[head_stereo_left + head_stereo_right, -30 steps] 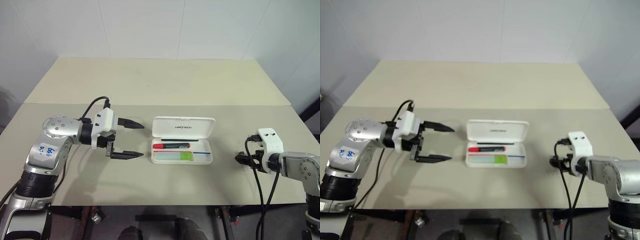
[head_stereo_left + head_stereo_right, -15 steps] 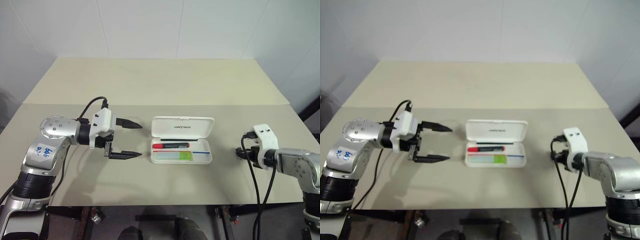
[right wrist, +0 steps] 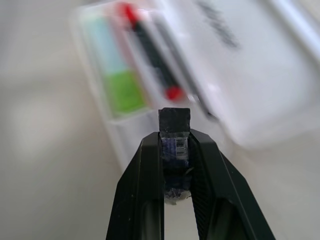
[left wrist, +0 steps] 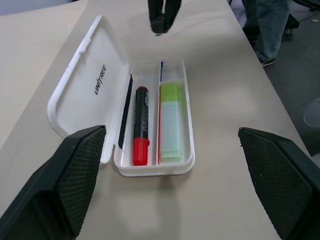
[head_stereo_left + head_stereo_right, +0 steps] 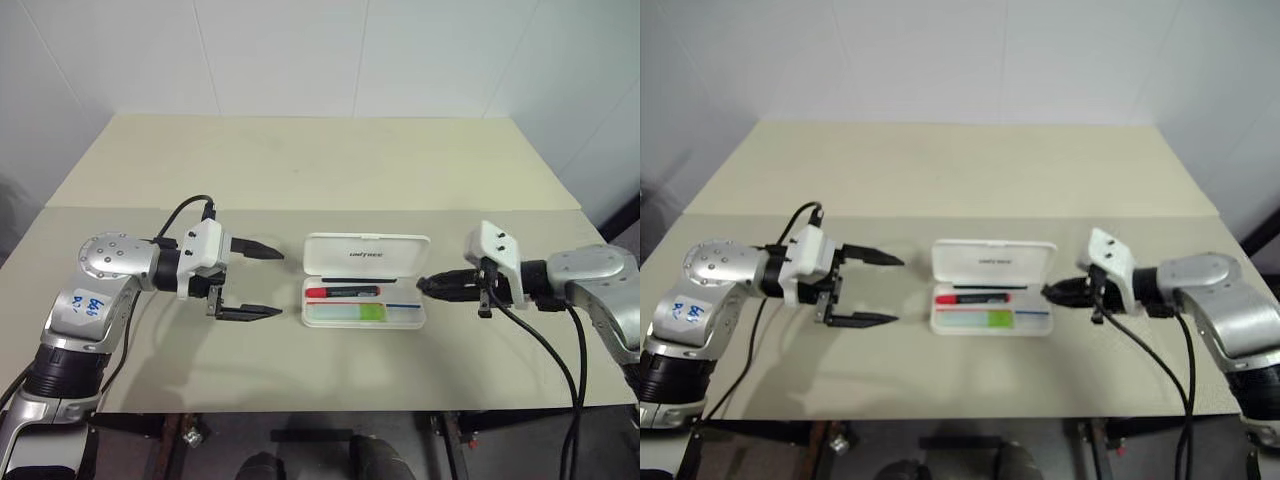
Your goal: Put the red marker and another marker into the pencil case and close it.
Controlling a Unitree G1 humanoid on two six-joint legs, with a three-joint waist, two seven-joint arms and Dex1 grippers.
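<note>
The white pencil case [image 5: 366,254] lies open mid-table, its lid folded back. In its tray the red marker [image 5: 342,291] rests on the lid side and the pale green highlighter [image 5: 345,312] on the near side. My left gripper [image 5: 283,282] hovers open just left of the case, pointing at it; its fingers [image 4: 75,175] frame the tray in the left wrist view. My right gripper [image 5: 422,285] is shut on a small dark object, its tip at the case's right end, close to the tray wall. From the left wrist it appears beyond the case as the right gripper [image 4: 161,22].
The case sits on the near one of two beige tables [image 5: 300,170], which meet at a seam behind it. White walls stand behind the far table. A person's legs [image 4: 267,25] stand off the table's edge in the left wrist view. Cables trail from both wrists.
My right arm swung left from near the table's right edge, rose and rolled over; its shut tip now points at the case's right end. The left gripper stayed put and open.
</note>
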